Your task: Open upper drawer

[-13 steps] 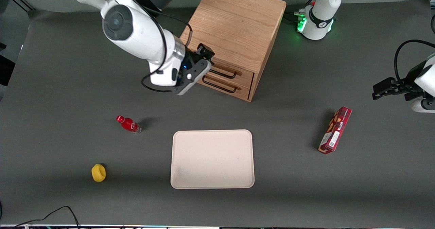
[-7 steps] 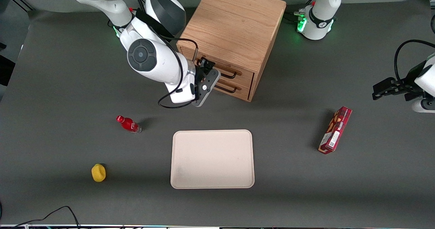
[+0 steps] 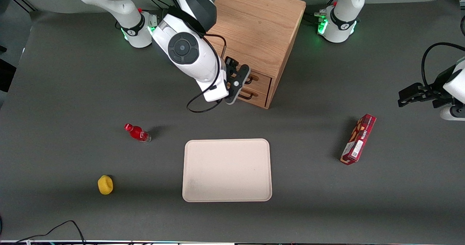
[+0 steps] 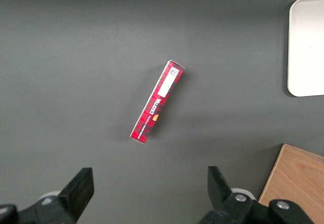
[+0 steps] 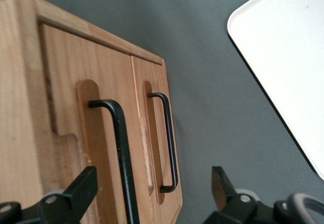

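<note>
The wooden cabinet (image 3: 254,27) stands at the back of the table, its two drawer fronts facing the front camera. The upper drawer (image 3: 261,78) sits flush with the drawer below it (image 3: 257,95). My gripper (image 3: 241,80) is close in front of the drawer fronts, level with the black bar handles. In the right wrist view the upper drawer (image 5: 66,107) shows its handle (image 5: 120,153) beside the lower drawer's handle (image 5: 171,138). The gripper (image 5: 152,193) is open, its fingers (image 5: 80,189) wide apart astride both handles and touching neither.
A cream tray (image 3: 227,170) lies nearer the front camera than the cabinet. A red bottle (image 3: 138,132) and a yellow object (image 3: 105,184) lie toward the working arm's end. A red box (image 3: 358,139) lies toward the parked arm's end and also shows in the left wrist view (image 4: 158,101).
My arm has swung along the cabinet's drawer side toward the parked arm's end. The gripper now sits directly in front of the handles. The drawers have not moved.
</note>
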{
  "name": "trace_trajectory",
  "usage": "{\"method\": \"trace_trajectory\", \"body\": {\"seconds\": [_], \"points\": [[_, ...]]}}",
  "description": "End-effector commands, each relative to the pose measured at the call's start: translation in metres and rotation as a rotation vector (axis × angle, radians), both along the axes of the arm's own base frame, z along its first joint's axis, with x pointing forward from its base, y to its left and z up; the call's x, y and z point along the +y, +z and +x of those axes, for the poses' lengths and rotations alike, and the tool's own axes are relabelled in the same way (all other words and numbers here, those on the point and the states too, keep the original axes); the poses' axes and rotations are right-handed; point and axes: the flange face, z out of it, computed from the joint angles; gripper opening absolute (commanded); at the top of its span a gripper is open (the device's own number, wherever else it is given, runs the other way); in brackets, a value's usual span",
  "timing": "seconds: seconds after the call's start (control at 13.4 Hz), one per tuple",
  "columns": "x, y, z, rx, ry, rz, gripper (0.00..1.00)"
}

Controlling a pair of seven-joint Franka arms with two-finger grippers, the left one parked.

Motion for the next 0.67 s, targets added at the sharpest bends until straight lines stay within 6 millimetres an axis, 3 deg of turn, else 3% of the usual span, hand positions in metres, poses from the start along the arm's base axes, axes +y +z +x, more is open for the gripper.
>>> {"method": "trace_trajectory", "body": {"seconds": [0.0, 0.6], "points": [[0.0, -0.01, -0.004, -0.013, 0.033, -0.015, 1.0], [-0.004, -0.029, -0.011, 0.014, 0.044, -0.033, 1.0]]}}
